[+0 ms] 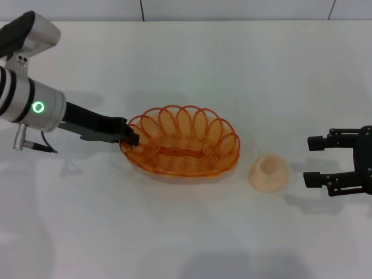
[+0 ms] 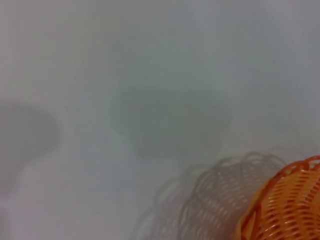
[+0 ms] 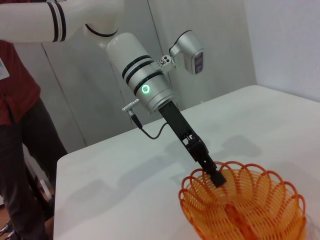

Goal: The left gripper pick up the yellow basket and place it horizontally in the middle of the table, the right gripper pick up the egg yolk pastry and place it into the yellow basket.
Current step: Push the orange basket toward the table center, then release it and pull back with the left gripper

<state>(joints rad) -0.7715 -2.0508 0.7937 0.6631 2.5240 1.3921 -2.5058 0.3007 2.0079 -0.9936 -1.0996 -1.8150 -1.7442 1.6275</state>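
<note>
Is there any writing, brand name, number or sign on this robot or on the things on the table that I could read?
None can be read.
The left gripper, at the rim of the yellow basket: no writing; its arm shows only a glowing green ring.
The right gripper, the egg yolk pastry and the table: no writing visible.

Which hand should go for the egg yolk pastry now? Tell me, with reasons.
The right hand. It is open and sits just beside the egg yolk pastry on the table. The left hand is at the left rim of the yellow basket, which lies between it and the pastry.
</note>
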